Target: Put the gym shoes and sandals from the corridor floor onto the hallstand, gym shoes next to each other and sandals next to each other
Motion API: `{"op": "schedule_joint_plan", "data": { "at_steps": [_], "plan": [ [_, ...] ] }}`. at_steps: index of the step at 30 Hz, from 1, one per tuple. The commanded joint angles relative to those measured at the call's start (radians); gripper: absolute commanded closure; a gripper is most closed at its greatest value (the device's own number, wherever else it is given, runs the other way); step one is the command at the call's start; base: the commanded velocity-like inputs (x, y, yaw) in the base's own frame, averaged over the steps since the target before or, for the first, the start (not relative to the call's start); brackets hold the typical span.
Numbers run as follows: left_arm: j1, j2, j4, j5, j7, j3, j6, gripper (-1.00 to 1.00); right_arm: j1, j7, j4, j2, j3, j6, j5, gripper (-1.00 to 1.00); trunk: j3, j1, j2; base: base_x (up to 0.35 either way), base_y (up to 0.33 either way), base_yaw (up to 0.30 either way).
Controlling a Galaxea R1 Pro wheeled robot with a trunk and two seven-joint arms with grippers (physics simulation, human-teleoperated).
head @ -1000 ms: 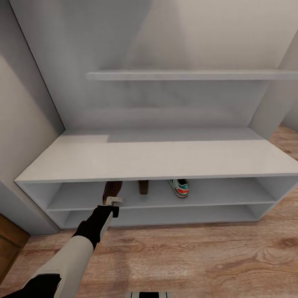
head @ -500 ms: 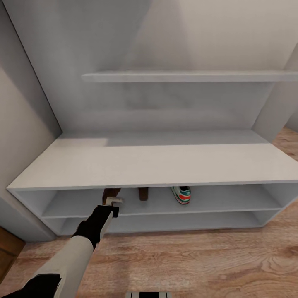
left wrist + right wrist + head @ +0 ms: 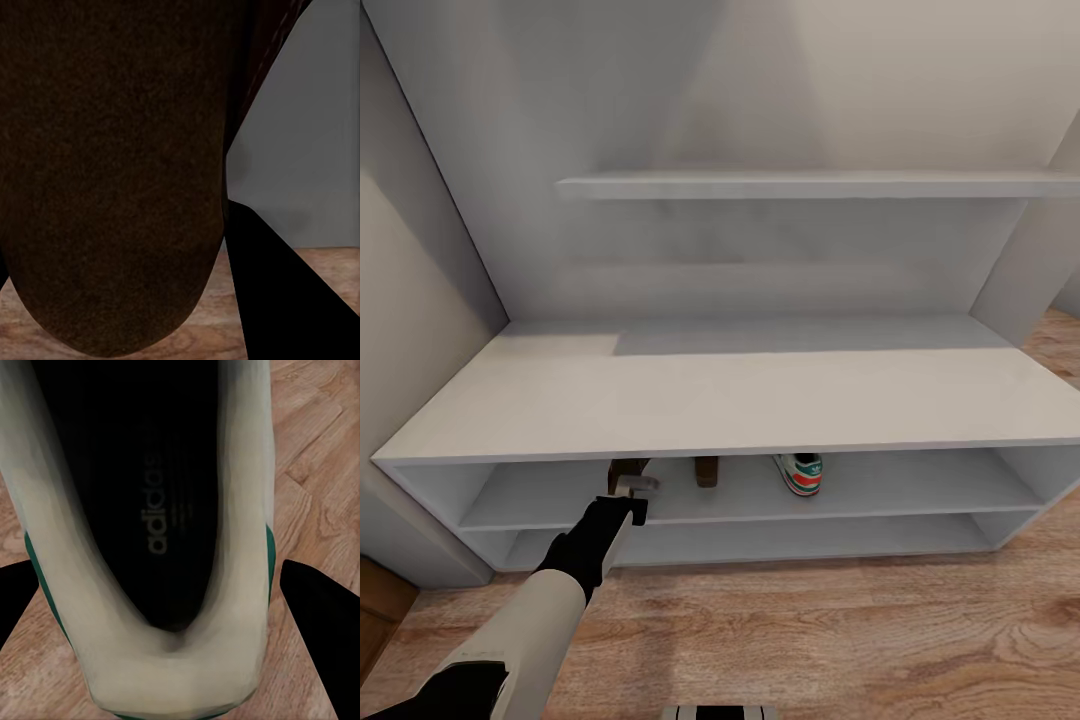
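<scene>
Left claw (image 3: 637,487) sits at the front lip of the hallstand's (image 3: 730,400) upper slot, clamped on a brown sandal (image 3: 625,472) whose long axis runs straight into the slot, so the coming move is a short push inward. Within that slot the second sandal (image 3: 706,470) lies just beside it, then a gym shoe (image 3: 799,473) farther along. Right claw's (image 3: 161,577) fingers flank the other gym shoe (image 3: 150,660) over the corridor floor (image 3: 315,472), apparently clamped on it.

sandals' (image 3: 628,472) fronts hidden under hallstand top (image 3: 760,400); gym shoe (image 3: 150,540) cropped
</scene>
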Motion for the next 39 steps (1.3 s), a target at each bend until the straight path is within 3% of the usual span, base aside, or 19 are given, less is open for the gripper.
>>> {"op": "schedule_joint_plan", "data": {
  "at_steps": [1, 18, 34, 35, 39],
  "plan": [
    [0.000, -0.001, -0.001, -0.002, -0.007, 0.006, 0.004, 1.00, 0.000, 0.006, 0.000, 0.000, -0.002, -0.003, 0.010, 1.00, -0.001, 0.000, 0.000, 0.002, 0.000, 0.000],
    [0.000, -0.001, -0.002, -0.003, -0.038, 0.006, 0.003, 1.00, 0.000, 0.006, 0.000, 0.000, -0.002, -0.003, 0.010, 1.00, -0.001, 0.000, 0.000, 0.115, -0.125, 0.000],
    [0.001, 0.000, -0.002, -0.004, -0.039, 0.006, 0.002, 1.00, 0.000, 0.006, 0.000, 0.000, -0.002, -0.002, 0.010, 1.00, -0.001, 0.000, 0.000, 0.009, -0.010, 0.000],
    [0.000, 0.000, -0.002, -0.003, -0.040, 0.006, 0.002, -1.00, 0.000, 0.006, 0.000, 0.000, -0.002, -0.002, 0.010, 1.00, -0.001, 0.000, 0.000, 0.000, 0.000, 0.000],
    [0.000, 0.000, -0.002, -0.003, -0.040, 0.006, 0.002, -1.00, 0.000, 0.006, 0.000, 0.000, -0.002, -0.003, 0.010, 1.00, -0.001, 0.000, 0.000, 0.000, 0.000, 0.000]
  ]
}}
